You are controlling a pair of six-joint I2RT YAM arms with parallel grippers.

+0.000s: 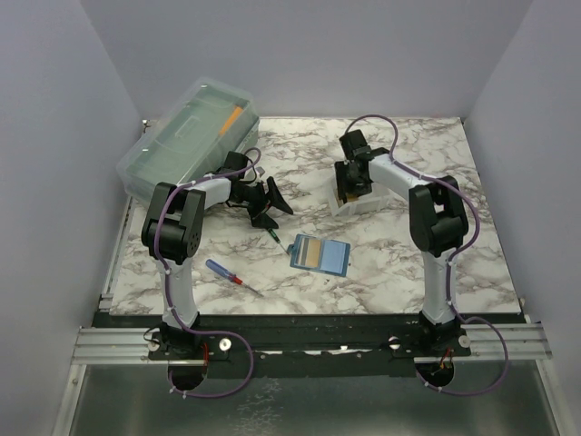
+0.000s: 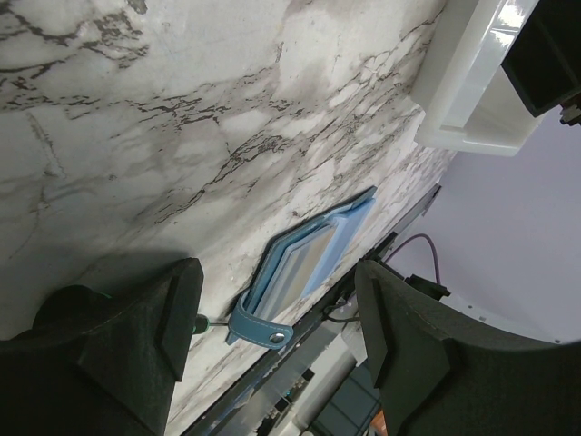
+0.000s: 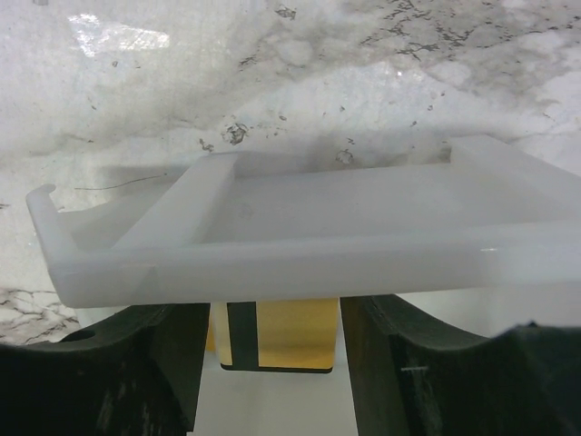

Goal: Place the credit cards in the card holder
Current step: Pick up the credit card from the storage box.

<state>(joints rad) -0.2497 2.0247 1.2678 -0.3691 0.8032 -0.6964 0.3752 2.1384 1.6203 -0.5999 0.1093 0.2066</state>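
A yellow card with a dark stripe lies in a white tray toward the back right of the marble surface. The right jaws reach into the tray and press on the card's two edges, likely to lift it out. The blue holder lies open mid-surface, inside up, ready to receive it. The left jaws hover wide and empty near the holder, probably waiting to steady it.

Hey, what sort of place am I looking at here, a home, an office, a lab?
Probably a robot test cell in a lab: a left arm and right arm bolted to an aluminium rail, and a marble-patterned table boxed in by plain pale walls.
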